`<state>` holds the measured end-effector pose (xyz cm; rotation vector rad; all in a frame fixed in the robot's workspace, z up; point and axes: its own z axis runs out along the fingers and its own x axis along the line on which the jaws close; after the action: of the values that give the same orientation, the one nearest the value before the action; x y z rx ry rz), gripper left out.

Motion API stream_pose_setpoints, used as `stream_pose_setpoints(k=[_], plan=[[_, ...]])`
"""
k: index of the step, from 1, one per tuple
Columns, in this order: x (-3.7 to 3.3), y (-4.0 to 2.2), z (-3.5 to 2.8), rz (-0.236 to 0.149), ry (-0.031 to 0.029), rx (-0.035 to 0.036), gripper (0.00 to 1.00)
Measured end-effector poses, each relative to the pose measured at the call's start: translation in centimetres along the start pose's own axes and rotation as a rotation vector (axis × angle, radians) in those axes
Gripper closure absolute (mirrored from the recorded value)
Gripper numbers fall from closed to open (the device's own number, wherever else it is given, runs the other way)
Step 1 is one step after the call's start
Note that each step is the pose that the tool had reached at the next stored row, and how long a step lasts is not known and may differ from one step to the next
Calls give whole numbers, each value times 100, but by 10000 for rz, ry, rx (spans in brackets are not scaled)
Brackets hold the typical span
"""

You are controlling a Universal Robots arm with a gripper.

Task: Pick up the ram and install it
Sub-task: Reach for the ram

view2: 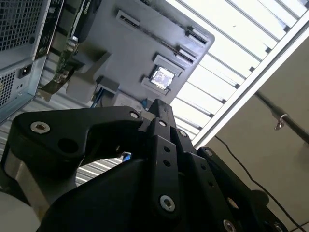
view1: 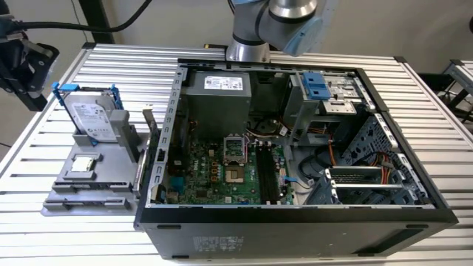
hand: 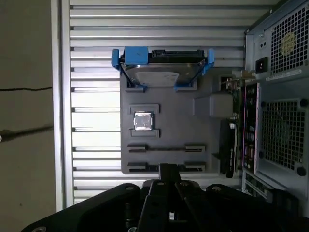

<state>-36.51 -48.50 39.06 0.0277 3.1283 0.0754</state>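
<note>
"Where is the ram [hand: 235, 104] sitting?"

"It's not in the gray holder [hand: 169, 99], on the side beside the open computer case [view1: 296, 213]."

"And the gripper [hand: 167, 169]?"

"It's hovering clear of the holder, fingers pressed together on nothing, its body getting cut off in both wrist views."

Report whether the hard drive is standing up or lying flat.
Standing up. In the exterior view the hard drive rests on its edge in a blue bracket, slotted into the grey tray beside the computer case.
</note>
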Motion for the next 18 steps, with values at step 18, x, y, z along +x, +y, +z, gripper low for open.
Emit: stream_pose_setpoints(k=[18], plan=[[-9,-245,-5,0,2,0,100]])
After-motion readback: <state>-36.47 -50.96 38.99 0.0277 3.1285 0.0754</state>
